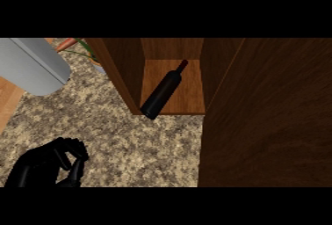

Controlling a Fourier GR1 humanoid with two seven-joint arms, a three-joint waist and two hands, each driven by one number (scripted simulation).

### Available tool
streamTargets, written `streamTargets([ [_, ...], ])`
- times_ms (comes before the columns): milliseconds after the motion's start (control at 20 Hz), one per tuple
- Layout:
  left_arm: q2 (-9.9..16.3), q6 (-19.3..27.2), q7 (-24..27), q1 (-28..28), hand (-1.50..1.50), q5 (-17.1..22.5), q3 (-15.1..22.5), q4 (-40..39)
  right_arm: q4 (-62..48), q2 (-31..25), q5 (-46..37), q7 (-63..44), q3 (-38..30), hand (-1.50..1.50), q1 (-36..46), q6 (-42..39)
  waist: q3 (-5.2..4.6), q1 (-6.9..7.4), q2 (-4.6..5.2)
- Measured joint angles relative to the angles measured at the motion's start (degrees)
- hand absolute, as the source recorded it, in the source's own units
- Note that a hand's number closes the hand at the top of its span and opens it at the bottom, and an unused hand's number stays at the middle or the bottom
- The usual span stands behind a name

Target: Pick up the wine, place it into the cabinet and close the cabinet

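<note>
The wine bottle (163, 91) lies on the cabinet (123, 74) shelf with its base jutting past the front edge, so swinging the door (266, 123) shut could strike it, while my left hand (48, 165) rests curled and empty over the tabletop (142, 149).

The wine bottle (164, 90) lies tilted on the cabinet (123, 66) floor at upper centre, its base at the front edge. The cabinet door (266, 123) fills the right. The left hand (48, 165) sits lower left over the counter (142, 149).
</note>
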State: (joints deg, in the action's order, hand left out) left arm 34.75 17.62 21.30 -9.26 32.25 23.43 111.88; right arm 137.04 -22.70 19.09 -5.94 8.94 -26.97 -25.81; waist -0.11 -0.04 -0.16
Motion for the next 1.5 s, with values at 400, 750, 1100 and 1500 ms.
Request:
streamTargets([
  [400,2.2,-7.1,2.1,-3.8,1.5,2.3,-5.9,-0.9,-0.4,0.6,0.5,-4.1,5.0,1.5,4.9,-0.3,0.09,0.54,0.26],
  [750,3.7,-12.6,3.7,-7.3,1.5,4.5,-10.1,-1.3,-0.7,3.2,1.0,-10.8,13.4,1.5,11.7,2.0,0.14,0.94,0.4],
  [1100,3.6,-15.4,3.2,-8.8,1.5,4.9,-12.2,-1.0,-2.0,10.9,1.0,-20.3,19.3,1.5,25.9,8.6,0.03,1.05,0.19],
  [1500,2.8,-19.8,4.0,-10.9,1.5,4.6,-15.6,-2.6,-9.1,20.6,0.0,-27.8,25.7,1.5,46.0,21.4,0.04,1.08,0.1],
])
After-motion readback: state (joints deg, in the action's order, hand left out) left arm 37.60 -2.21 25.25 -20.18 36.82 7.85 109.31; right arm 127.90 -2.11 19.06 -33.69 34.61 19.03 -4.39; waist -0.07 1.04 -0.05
